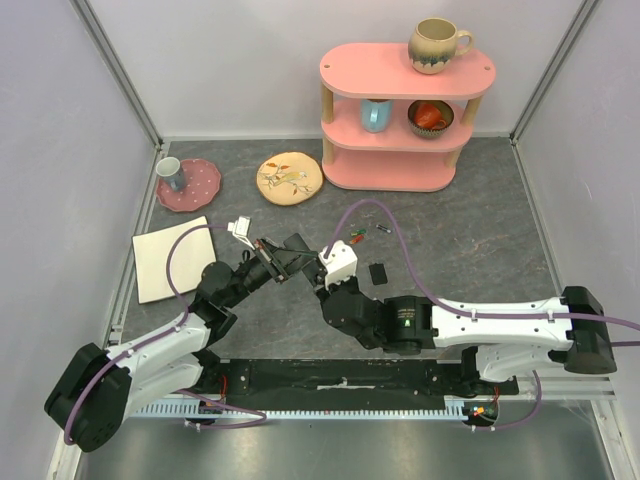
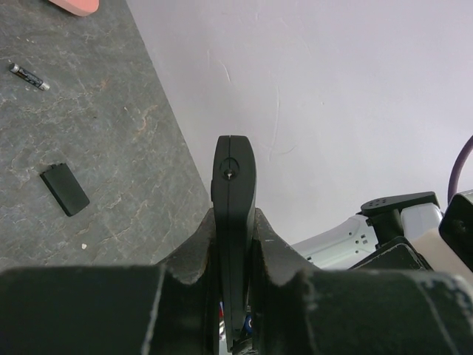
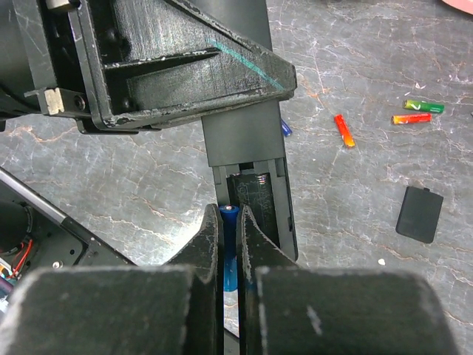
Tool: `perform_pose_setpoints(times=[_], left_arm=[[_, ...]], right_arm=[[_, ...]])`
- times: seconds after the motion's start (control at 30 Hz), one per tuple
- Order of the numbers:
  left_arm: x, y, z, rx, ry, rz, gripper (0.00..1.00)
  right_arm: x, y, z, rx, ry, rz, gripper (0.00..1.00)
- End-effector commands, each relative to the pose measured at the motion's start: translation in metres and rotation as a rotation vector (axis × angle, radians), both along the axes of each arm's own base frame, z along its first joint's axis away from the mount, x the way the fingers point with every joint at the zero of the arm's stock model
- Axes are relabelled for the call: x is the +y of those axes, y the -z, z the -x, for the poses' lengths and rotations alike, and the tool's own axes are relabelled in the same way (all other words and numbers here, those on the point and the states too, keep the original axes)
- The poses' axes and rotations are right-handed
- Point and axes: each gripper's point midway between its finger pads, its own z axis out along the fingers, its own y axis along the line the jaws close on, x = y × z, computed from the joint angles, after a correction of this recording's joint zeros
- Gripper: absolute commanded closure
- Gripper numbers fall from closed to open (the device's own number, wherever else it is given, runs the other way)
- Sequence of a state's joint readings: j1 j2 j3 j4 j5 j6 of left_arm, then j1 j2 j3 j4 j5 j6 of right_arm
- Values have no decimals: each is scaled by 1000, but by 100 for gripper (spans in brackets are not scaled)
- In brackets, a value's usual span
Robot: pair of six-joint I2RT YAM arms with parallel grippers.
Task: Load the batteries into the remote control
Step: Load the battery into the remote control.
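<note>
Right hand point(image 3: 230, 222) pinches blue battery point(image 3: 230, 213) above grey table point(image 3: 148, 177).

White-black arms point(image 1: 490, 322), purple cables point(image 1: 372, 202); right gripper point(image 3: 231, 216) scuffed black.

No text, brand, number or sign can be read in any view. The loose batteries point(image 3: 344, 130) have coloured wrappers, but any print on them is too small to make out. The same goes for the blue battery point(image 3: 228, 214). The remote control point(image 3: 247, 148) shows no legible marking either.
</note>
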State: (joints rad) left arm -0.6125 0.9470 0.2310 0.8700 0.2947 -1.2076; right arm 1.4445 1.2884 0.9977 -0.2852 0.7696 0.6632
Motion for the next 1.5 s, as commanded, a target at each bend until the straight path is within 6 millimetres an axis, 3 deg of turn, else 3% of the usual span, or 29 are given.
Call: perform_pose_setpoints(times=[0.0, 0.23, 0.47, 0.5, 0.57, 0.97, 1.47], left_arm=[[3, -45, 3, -85, 2, 115, 98], [3, -36, -1, -50, -12, 98, 98], [-4, -37, -2, 4, 27, 118, 98], [-5, -38, -2, 24, 35, 131, 98], [-5, -37, -2, 59, 44, 153, 98], [-7, -26, -4, 170, 51, 171, 98], [-15, -22, -1, 209, 100, 149, 98]], right_arm=[[-2, -34, -2, -37, 15, -72, 100], [-25, -75, -4, -111, 0, -151, 100], [-23, -88, -10, -196, -4, -196, 100], [-24, -80, -10, -205, -8, -189, 100], [-22, -87, -11, -229, -12, -247, 100], [-25, -79, -17, -244, 49, -272, 100], [-10, -46, -16, -210, 27, -194, 100]])
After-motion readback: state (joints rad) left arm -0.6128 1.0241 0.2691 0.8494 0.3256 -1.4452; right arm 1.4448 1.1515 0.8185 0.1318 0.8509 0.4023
